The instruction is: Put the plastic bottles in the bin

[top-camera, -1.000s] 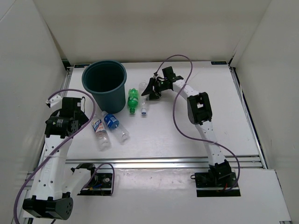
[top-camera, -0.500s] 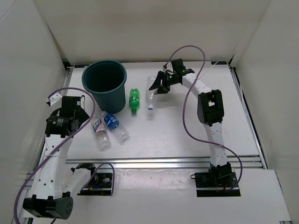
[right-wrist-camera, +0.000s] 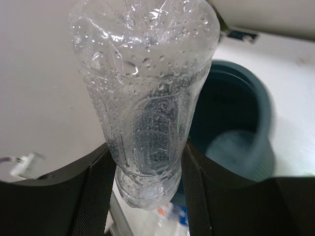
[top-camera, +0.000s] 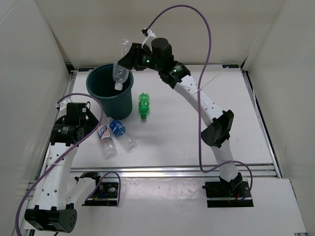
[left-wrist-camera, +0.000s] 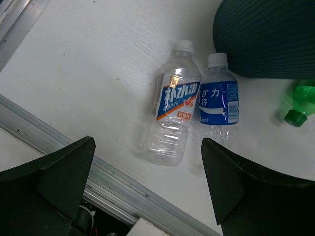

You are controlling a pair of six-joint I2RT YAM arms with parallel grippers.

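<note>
**Right arm.** The right gripper [top-camera: 130, 58] is reached out over the bin [top-camera: 94, 84], a round dark teal bucket standing at the far left of the table [top-camera: 177, 142]. Its two fingers [right-wrist-camera: 96, 194] are closed onto the sides of a clear bottle [top-camera: 119, 67], which carries no label. The bottle hangs tilted, with its white cap downward above the bin's open mouth. From overhead it cannot be told whether the cap is below the rim. In the right wrist view, water droplets bead the bottle's wall, and the bin's dark interior lies beyond it with its floor showing as a pale blur.

**Left arm.** The left gripper [left-wrist-camera: 147, 143] hangs above the near left of the table with its jaws spread wide and nothing between them.

**Bottles on the table.** Directly beneath that gripper lie two clear bottles, side by side and touching. One is a white-label bottle [left-wrist-camera: 173, 109] and the other a blue-label bottle [left-wrist-camera: 219, 100], which is the nearer to the bin. The caps of both point toward the bin's outer wall. A green bottle [top-camera: 142, 105] lies on the table just to the right of the bin, with its green cap toward the arms' bases.
</note>
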